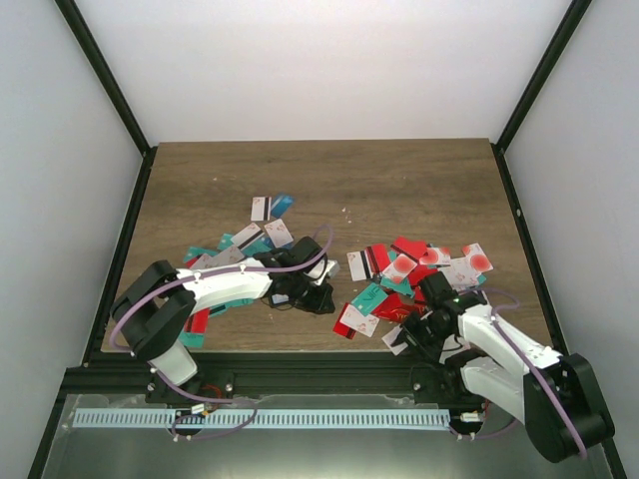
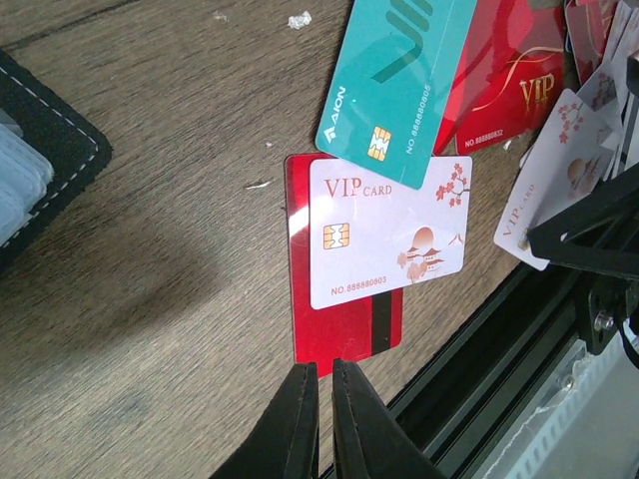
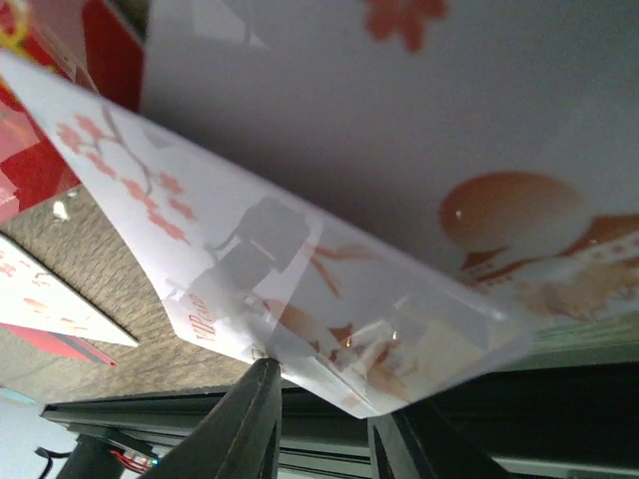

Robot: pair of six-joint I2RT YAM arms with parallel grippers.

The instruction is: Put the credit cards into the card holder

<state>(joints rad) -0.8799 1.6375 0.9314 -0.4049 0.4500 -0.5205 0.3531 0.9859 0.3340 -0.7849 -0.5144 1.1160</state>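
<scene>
Jaws are doing two different things. The left jaws are pressing tight together and holding nothing. Their tips are hanging just beside the near edge of a red card (image 2: 344,334) with a dark stripe, which is lying flat on the tabletop (image 2: 150,299). A white VIP card (image 2: 389,235) is lying on top of the red card. A teal card (image 2: 394,75) is covering the white VIP card's top edge.

The right jaws are standing a little apart. A corner of a tilted flower card (image 3: 329,299), white with red blossoms, is poking in between them. I cannot tell if they are touching it.

The card holder (image 2: 45,150) is lying on the tabletop, off to one side of the red card and not touching it. It is black with white stitching, and a pale sleeve (image 2: 18,190) is showing inside it. Only part of it is in view.

The other credit cards (image 1: 409,264) are lying in two loose heaps on the tabletop, one by each arm.
</scene>
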